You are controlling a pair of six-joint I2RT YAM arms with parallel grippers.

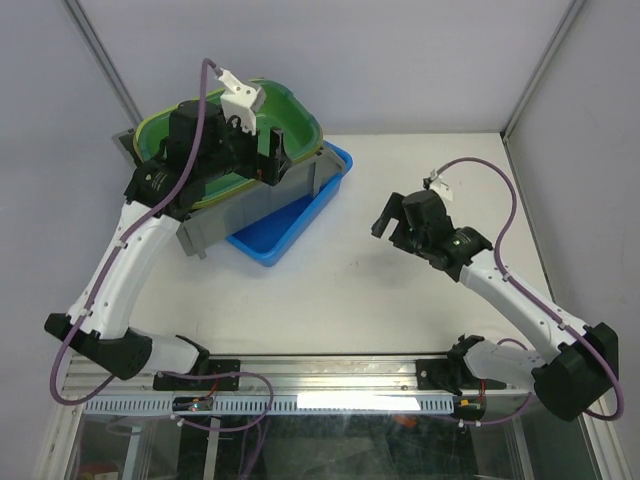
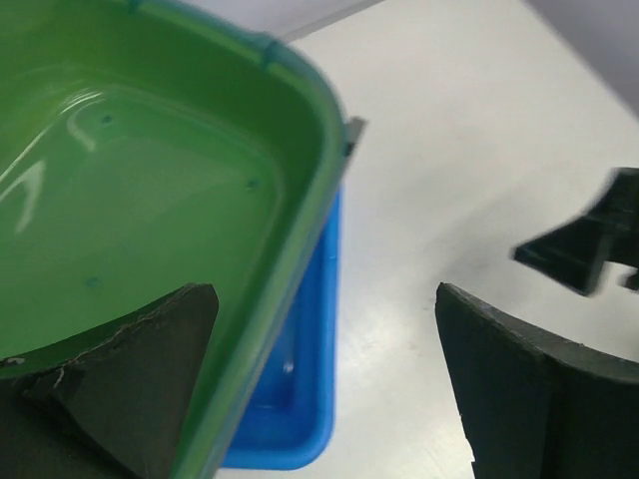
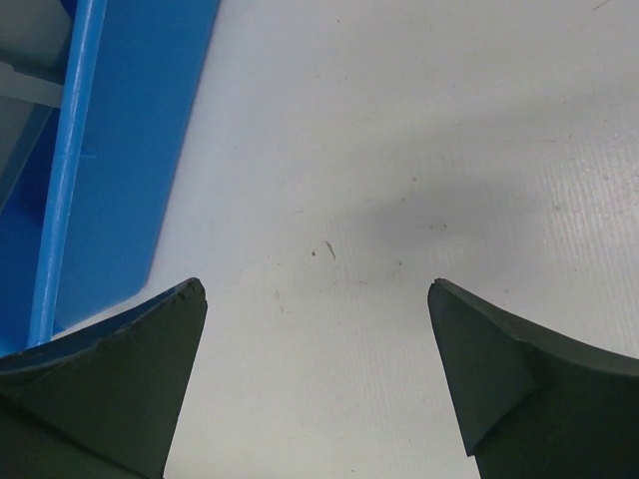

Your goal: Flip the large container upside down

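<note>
Grey crate (image 1: 240, 215) lies eight-to-two o'clock beneath the wide-open left gripper (image 1: 262, 160); right gripper (image 1: 390, 222), also wide, hangs at its three o'clock.

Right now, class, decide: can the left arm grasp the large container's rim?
Probably not cleanly: the green tub nested in the large container covers its rim, and the open left gripper straddles the tub's edge.

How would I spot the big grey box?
Look at the far left corner of the white table, where three bins sit bunched together. The large container is the grey crate, with a green basin nested in its top and a blue tub sticking out along its front. It alone is grey, with straight walls.
</note>
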